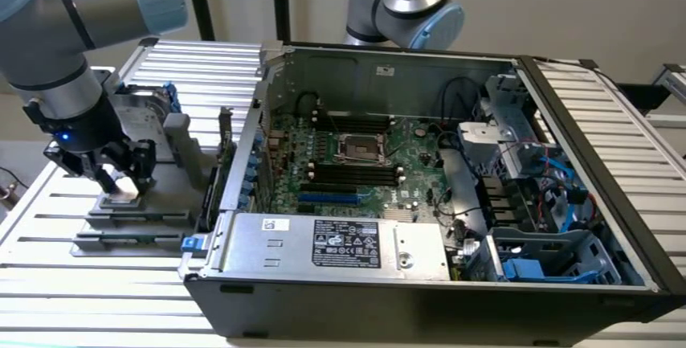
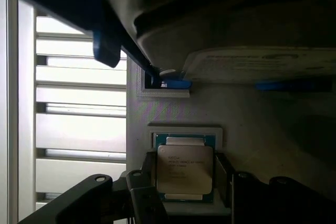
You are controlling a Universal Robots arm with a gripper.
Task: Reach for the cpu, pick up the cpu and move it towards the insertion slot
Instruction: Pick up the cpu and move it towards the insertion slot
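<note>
The cpu, a small square chip with a shiny metal top, lies flat in a light grey holder. That holder stands on the slatted table at the exterior view's left, outside the computer case. My gripper hangs straight down over it, open. In the wrist view my gripper straddles the chip, one dark finger on each side, close to its edges. The insertion slot, a square silver-framed socket with a dark centre, sits on the motherboard inside the case.
The open computer case lies on the table, with a power supply at its front and long black memory slots beside the socket. A silver hard drive with blue bracket stands behind my gripper. A second arm rises at the back.
</note>
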